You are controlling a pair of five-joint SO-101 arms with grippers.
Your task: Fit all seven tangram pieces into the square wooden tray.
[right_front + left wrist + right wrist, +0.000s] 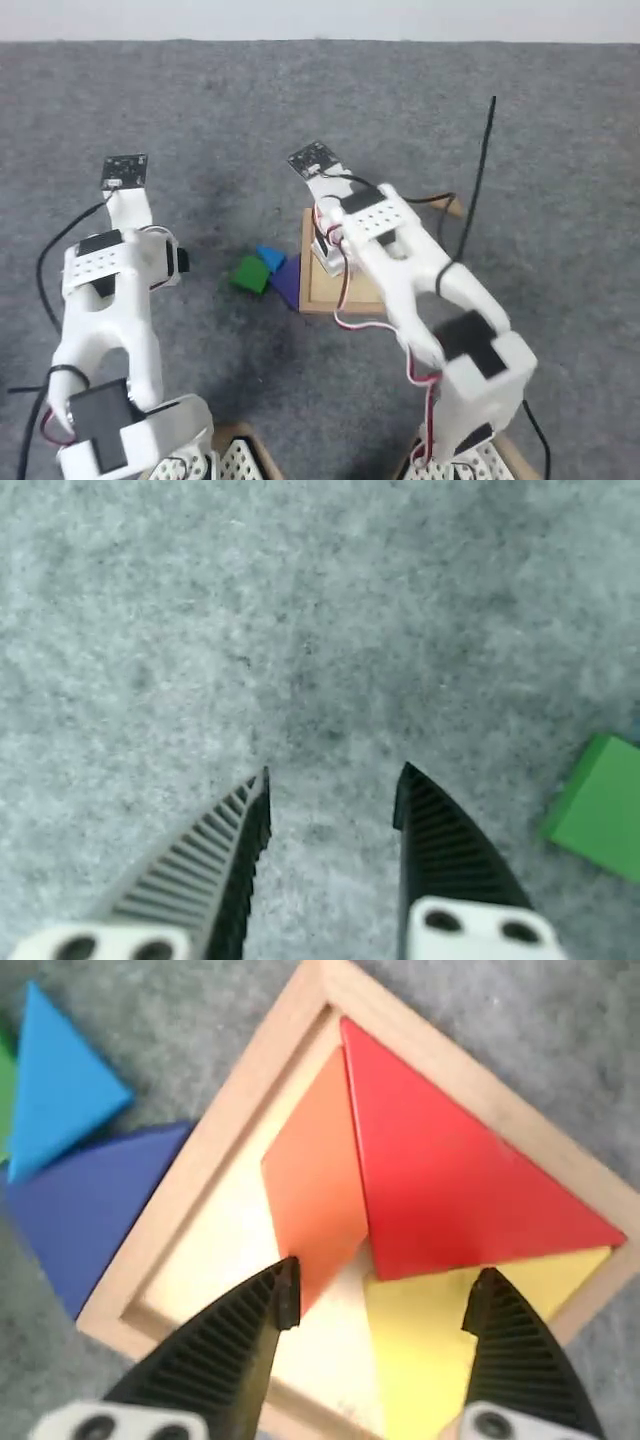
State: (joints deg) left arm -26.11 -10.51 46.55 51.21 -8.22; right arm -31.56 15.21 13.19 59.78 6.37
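The square wooden tray (250,1070) holds a red triangle (450,1180), an orange piece (315,1190) and a yellow piece (420,1350). My right gripper (385,1295) hangs open just above the tray's inside, over the orange and yellow pieces. In the high view the tray (318,290) lies under the right arm. Beside the tray on the carpet lie a light blue triangle (60,1085), a dark blue piece (85,1205) and a green piece (249,273). My left gripper (335,785) is open over bare carpet, with the green piece (600,810) off to one side.
Grey carpet (200,110) covers the table, with free room at the far side and left. A black cable (480,170) rises beside the right arm. The arm bases stand at the near edge.
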